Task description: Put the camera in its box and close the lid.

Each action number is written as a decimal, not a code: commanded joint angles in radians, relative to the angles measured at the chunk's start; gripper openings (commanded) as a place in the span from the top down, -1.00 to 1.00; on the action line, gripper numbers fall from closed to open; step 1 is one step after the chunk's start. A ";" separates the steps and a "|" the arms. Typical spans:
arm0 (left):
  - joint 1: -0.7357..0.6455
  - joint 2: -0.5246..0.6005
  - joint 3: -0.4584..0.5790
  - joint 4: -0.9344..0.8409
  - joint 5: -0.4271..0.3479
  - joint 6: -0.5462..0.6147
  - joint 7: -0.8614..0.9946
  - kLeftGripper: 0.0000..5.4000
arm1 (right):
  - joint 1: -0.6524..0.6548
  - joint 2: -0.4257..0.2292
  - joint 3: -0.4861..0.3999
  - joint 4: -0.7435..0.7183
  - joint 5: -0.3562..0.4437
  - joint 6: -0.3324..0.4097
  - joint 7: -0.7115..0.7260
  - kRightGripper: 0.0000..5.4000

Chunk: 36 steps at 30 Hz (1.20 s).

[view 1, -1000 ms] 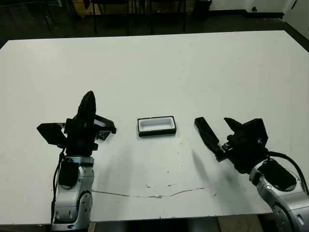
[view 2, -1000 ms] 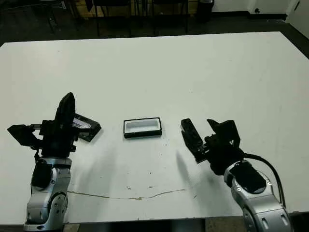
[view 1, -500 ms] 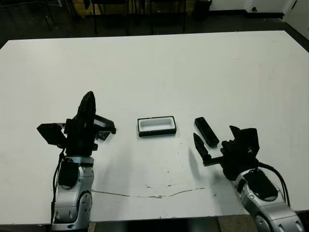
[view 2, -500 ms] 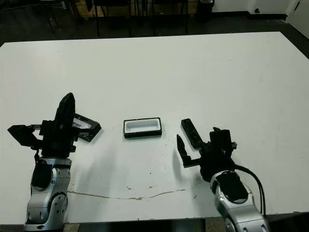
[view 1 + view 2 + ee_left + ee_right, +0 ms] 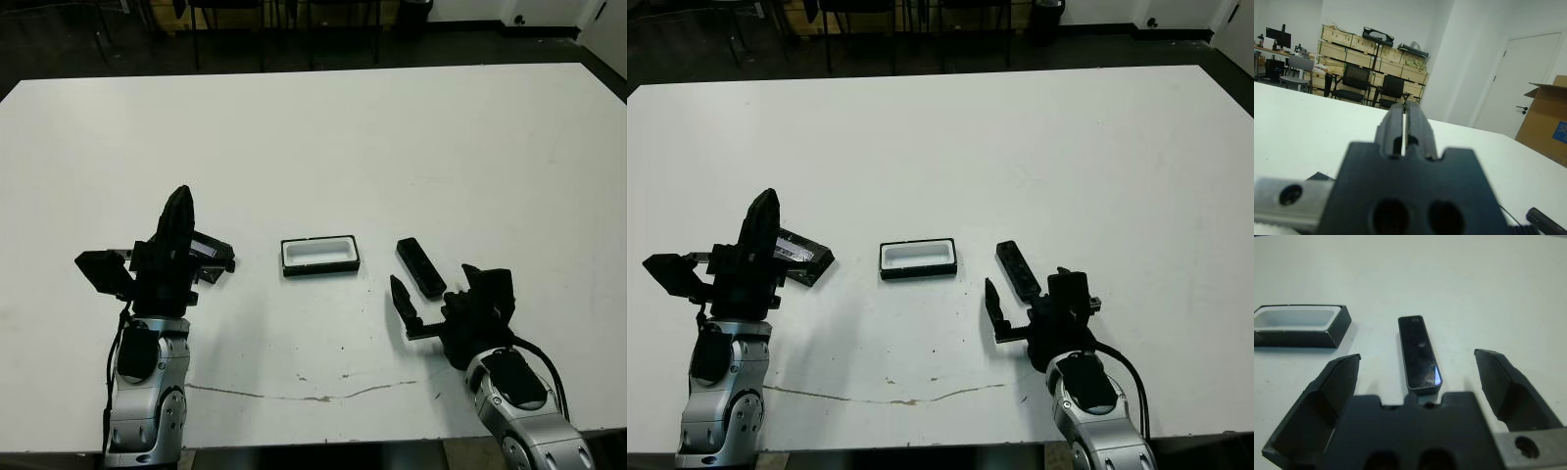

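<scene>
left gripper (image 5: 182,204): fingers together, upright | right gripper (image 5: 1420,377): fingers spread

Forearms: silver-grey metal shells (image 5: 147,392), rounded
Tools: left tool (image 5: 178,227) and right tool (image 5: 441,304), matte black, two fingers each
Cables: black (image 5: 549,357), looping at wrists

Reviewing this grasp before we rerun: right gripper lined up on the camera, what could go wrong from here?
1. The camera lies flat on the table between the open fingers of the right gripper. A thin bar gives little side to pinch, so it may slip or skid.
2. The box sits close beside it; the near finger could nudge it.
3. The lid lies partly behind the left gripper, which might bump it.
</scene>
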 commanded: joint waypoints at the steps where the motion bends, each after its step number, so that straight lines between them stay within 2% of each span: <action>1: 0.011 0.012 0.003 0.013 0.004 0.009 0.001 1.00 | 0.005 -0.013 -0.007 0.027 -0.008 0.012 0.010 -0.99; 7: 0.011 0.009 0.003 0.015 0.005 0.003 0.001 1.00 | -0.001 -0.016 -0.025 0.061 -0.002 0.002 0.026 -0.99; 15: 0.011 0.014 0.003 0.011 0.005 0.008 -0.001 1.00 | -0.008 -0.056 -0.050 0.092 0.003 -0.022 0.078 -0.99; 18: 0.010 0.016 0.003 0.010 0.007 0.010 -0.001 1.00 | -0.010 -0.075 -0.049 0.097 -0.005 -0.030 0.099 -0.91; 28: 0.010 0.013 0.000 0.011 0.010 0.002 0.000 1.00 | -0.010 -0.094 -0.048 0.090 -0.007 -0.030 0.126 -0.26; 32: 0.015 0.012 -0.002 0.007 0.012 0.004 0.002 1.00 | -0.014 -0.119 -0.036 0.106 -0.025 -0.062 0.149 0.01; 36: 0.017 0.010 -0.003 0.005 0.002 0.007 0.000 1.00 | -0.017 -0.114 -0.048 0.114 -0.002 -0.040 0.161 0.29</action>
